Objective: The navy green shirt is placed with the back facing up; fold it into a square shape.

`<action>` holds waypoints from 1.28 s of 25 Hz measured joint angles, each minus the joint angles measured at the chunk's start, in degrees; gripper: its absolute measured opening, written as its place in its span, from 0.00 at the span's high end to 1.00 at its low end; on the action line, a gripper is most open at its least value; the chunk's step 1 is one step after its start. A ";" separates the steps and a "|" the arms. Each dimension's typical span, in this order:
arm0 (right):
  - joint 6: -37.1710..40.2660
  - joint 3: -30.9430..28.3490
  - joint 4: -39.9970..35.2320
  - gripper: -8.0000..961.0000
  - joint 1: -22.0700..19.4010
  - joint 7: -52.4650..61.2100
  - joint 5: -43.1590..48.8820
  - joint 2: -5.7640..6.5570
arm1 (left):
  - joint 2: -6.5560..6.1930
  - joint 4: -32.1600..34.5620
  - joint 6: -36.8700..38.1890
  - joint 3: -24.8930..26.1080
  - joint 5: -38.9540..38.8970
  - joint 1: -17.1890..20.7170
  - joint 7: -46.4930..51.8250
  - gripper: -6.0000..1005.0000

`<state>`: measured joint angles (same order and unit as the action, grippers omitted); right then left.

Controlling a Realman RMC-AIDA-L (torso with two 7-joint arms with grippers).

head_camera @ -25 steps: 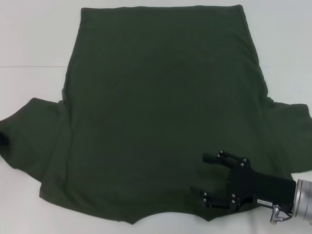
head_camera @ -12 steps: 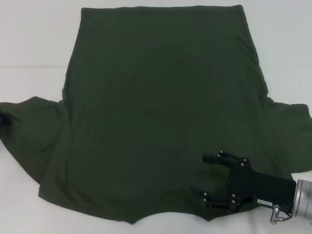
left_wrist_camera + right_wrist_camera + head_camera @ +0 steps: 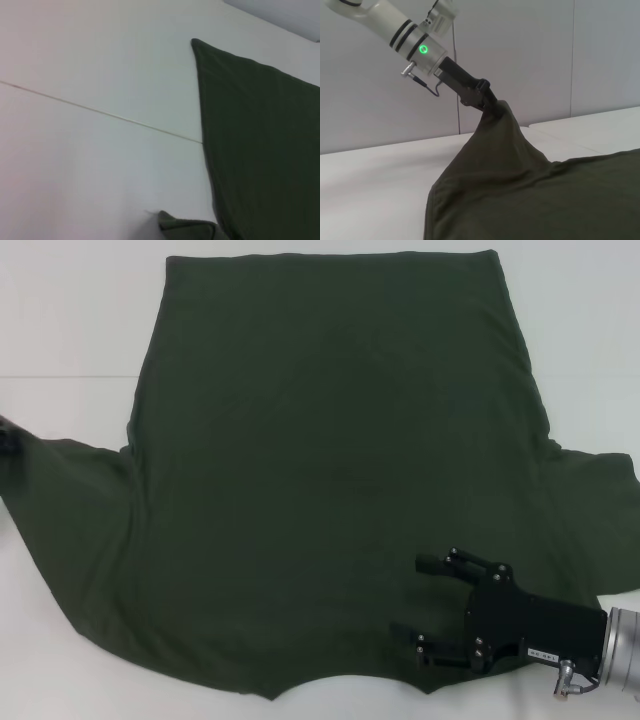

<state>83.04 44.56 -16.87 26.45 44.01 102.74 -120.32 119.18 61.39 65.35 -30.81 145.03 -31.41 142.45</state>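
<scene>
Left gripper point(image 3: 487, 102) grasps the navy green shirt's point(image 3: 330, 470) sleeve, raised; right gripper point(image 3: 418, 602) rests released; no fold is finished.

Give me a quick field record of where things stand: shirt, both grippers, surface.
shirt: navy green shirt spread on the white table, left sleeve lifted
left gripper: shut on the left sleeve tip, raised above the table
right gripper: open, over the shirt near the collar on the robot's right
fold: none made yet
</scene>
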 joint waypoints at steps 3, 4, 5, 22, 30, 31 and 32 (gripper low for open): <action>0.01 0.00 0.00 0.05 0.00 0.04 0.00 0.00 | 0.16 0.13 1.14 -0.13 0.08 -0.71 0.01 0.99; 0.02 0.00 0.00 0.05 0.00 0.07 0.00 0.00 | 0.27 0.13 1.59 -0.17 0.06 -0.99 0.01 0.99; 0.02 0.00 0.03 0.05 0.00 0.09 0.00 0.00 | 0.48 0.16 1.95 -0.29 0.01 -1.32 0.01 0.99; 0.02 0.00 0.09 0.05 -0.09 -0.12 -0.54 0.00 | 5.28 -1.14 -1.41 -19.03 -5.32 -2.64 4.34 0.99; 0.02 -0.05 0.09 0.05 0.01 -0.11 -0.57 0.00 | 4.95 -5.88 -1.88 -19.36 -11.56 -2.49 1.98 0.99; 0.02 -0.06 0.09 0.05 0.03 -0.12 -0.61 0.00 | 4.95 -6.43 -1.90 -19.36 -11.87 -2.44 1.62 0.99; 0.02 -0.07 0.09 0.05 0.05 -0.13 -0.65 0.00 | 4.95 -6.88 -1.99 -19.34 -11.98 -2.43 1.25 0.99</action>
<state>83.06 44.49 -16.78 26.50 43.88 102.09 -120.32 124.12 54.51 63.36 -50.15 133.05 -33.84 143.70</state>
